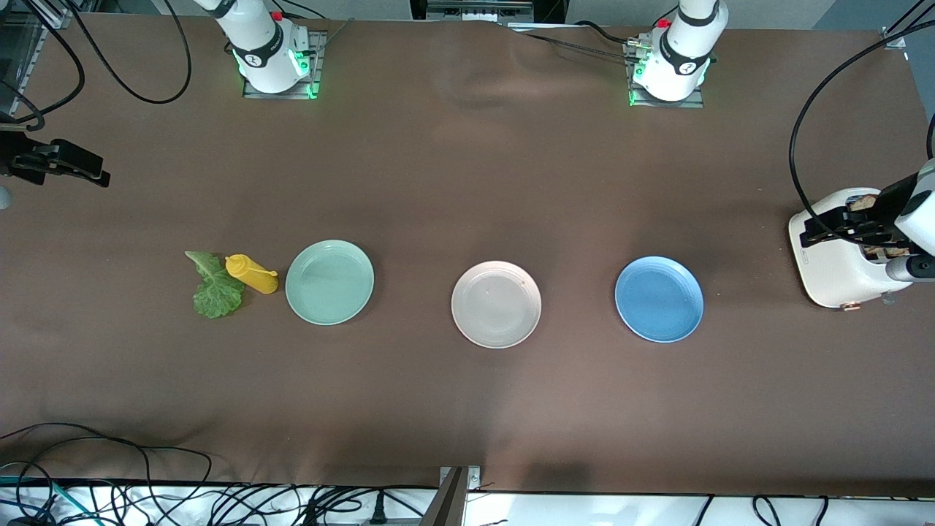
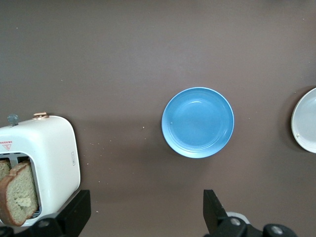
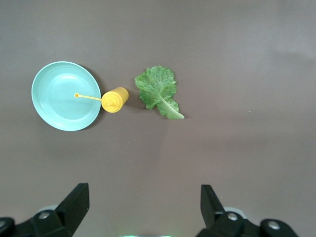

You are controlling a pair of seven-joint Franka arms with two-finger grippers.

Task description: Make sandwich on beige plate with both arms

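Note:
The beige plate point(image 1: 497, 304) lies mid-table with nothing on it; its edge also shows in the left wrist view point(image 2: 306, 121). Two brown bread slices point(image 2: 19, 197) stand in the slots of a white toaster point(image 1: 833, 256) at the left arm's end. My left gripper point(image 1: 840, 226) hangs open over that toaster, with only bare table between its fingers point(image 2: 146, 205). A green lettuce leaf point(image 1: 215, 285) point(image 3: 159, 90) lies flat toward the right arm's end. My right gripper point(image 1: 80, 168) point(image 3: 143, 197) hovers open over the table's edge there.
A yellow squeeze bottle point(image 1: 252, 274) point(image 3: 114, 99) stands upright between the lettuce and a mint-green plate point(image 1: 329, 282). A blue plate point(image 1: 659, 299) point(image 2: 198, 122) sits between the beige plate and the toaster point(image 2: 49, 158). Cables hang along the table's near edge.

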